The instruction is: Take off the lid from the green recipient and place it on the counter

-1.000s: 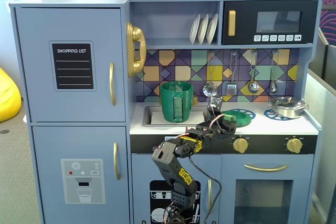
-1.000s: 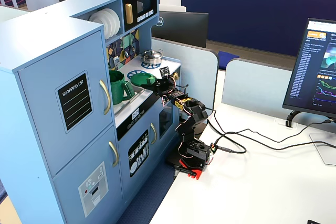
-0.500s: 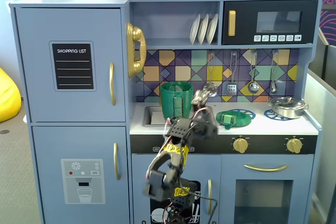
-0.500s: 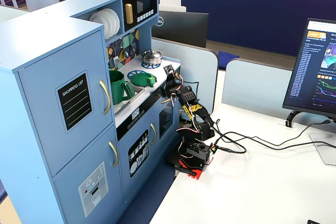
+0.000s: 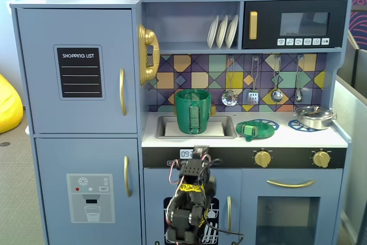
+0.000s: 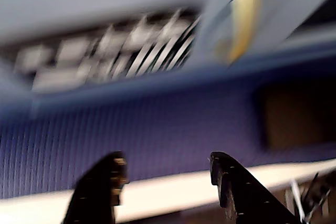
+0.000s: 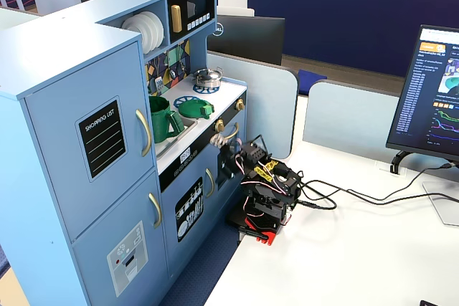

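Black arm (image 5: 189,199) folded low below counter (image 5: 321,137); tool (image 6: 165,169) parted, empty

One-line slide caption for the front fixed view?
Lid resting on the counter right of the open green recipient; the arm folded low, gripper below the counter edge.

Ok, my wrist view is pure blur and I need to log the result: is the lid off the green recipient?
Observer: Yes. The lid lies flat on the counter.
Operator: And the recipient?
Observer: The green recipient stands upright and open-topped at the sink basin, left of the lid in a fixed view.
Operator: Where is the arm?
Observer: The arm is folded low in front of the kitchen, below the counter edge, touching neither.
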